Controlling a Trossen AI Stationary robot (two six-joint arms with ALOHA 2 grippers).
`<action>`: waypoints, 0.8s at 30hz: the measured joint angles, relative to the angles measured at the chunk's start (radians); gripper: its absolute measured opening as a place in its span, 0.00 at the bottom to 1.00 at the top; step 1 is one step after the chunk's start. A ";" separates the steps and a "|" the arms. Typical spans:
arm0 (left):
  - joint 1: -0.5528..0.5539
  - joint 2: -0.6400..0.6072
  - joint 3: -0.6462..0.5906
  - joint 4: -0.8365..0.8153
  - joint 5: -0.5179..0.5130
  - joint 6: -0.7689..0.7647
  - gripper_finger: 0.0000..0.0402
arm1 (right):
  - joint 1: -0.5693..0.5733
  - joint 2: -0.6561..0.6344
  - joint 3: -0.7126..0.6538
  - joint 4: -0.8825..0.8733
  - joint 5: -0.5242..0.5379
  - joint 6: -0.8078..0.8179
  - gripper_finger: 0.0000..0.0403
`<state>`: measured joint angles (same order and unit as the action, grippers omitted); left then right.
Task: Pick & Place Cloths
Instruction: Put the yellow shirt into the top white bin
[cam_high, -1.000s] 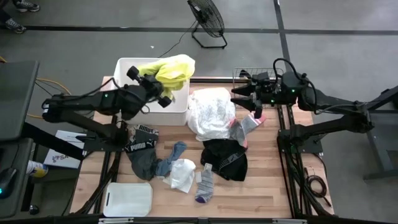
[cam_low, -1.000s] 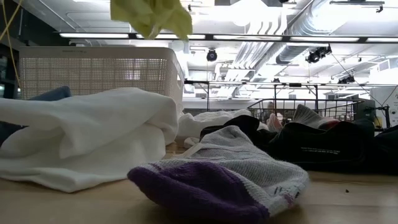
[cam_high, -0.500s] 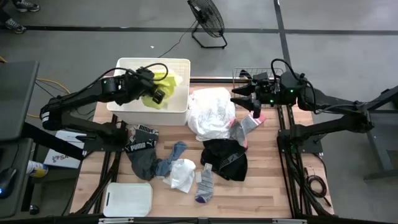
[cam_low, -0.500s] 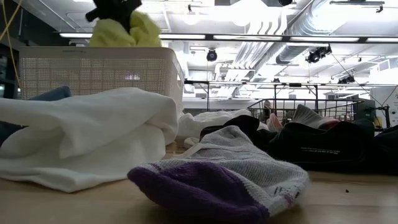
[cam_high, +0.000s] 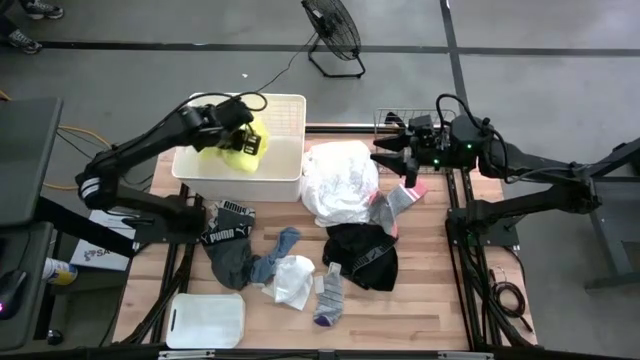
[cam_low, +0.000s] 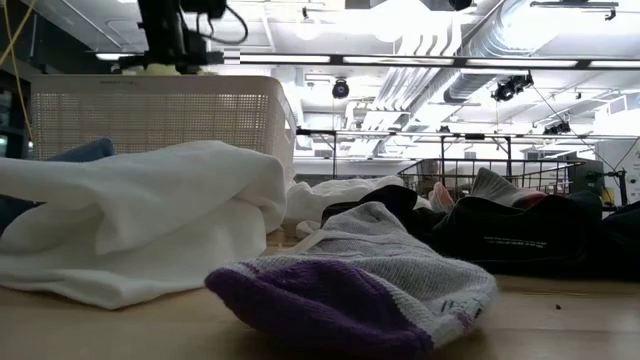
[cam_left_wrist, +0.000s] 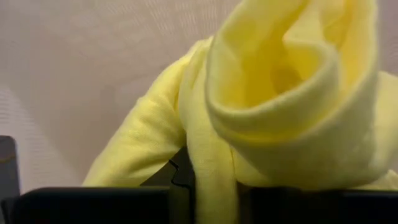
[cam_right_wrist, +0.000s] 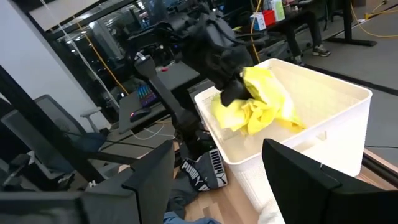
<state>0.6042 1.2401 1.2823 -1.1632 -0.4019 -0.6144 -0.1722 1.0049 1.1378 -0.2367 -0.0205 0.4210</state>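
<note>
A neon yellow cloth (cam_high: 247, 146) hangs inside the white bin (cam_high: 290, 102) at the table's far left, with my left gripper (cam_high: 238, 131) shut on it just above. From the right wrist, that cloth (cam_right_wrist: 261, 102) sits at rim height in the bin (cam_right_wrist: 323, 124). In the low view only a sliver of the yellow cloth (cam_low: 160, 70) tops the bin wall (cam_low: 160, 115). My right gripper (cam_high: 385, 160) stands open and empty above the white cloth pile (cam_high: 340, 180); a grey-pink sock (cam_high: 402, 198) lies next to that pile. My left gripper pinches a bunched fold of the yellow cloth (cam_left_wrist: 214, 177) between its two fingers, several layers thick. The fingers slant down from above into the bin. The cloth hangs slack below them; whether it touches the bin's floor I cannot tell.
On the table lie a black cloth (cam_high: 362, 250), a dark grey cloth with a lettered waistband (cam_high: 228, 232), a blue sock (cam_high: 280, 245), a white cloth (cam_high: 292, 280) and a purple-toed sock (cam_high: 330, 295). A white lid (cam_high: 205, 320) lies near left, a wire basket (cam_high: 400, 125) far right.
My left gripper has swung from the bin's right rim toward the table's left, over the bin's middle, has sunk and has tipped downward. The yellow cloth went with it, from hanging high above the rim to down inside the bin.
</note>
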 joint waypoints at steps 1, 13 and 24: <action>0.015 0.015 0.000 -0.002 0.013 0.000 0.19 | 0.000 0.001 0.000 0.000 0.000 0.000 0.58; 0.125 0.178 0.000 -0.012 0.165 0.061 0.19 | 0.000 0.002 0.000 -0.001 0.000 0.000 0.58; 0.138 0.273 -0.001 0.024 0.188 0.075 0.22 | 0.000 0.002 0.000 -0.019 -0.004 0.000 0.58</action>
<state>0.7425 1.5131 1.2816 -1.1389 -0.2142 -0.5392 -0.1726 1.0065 1.1378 -0.2555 -0.0246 0.4213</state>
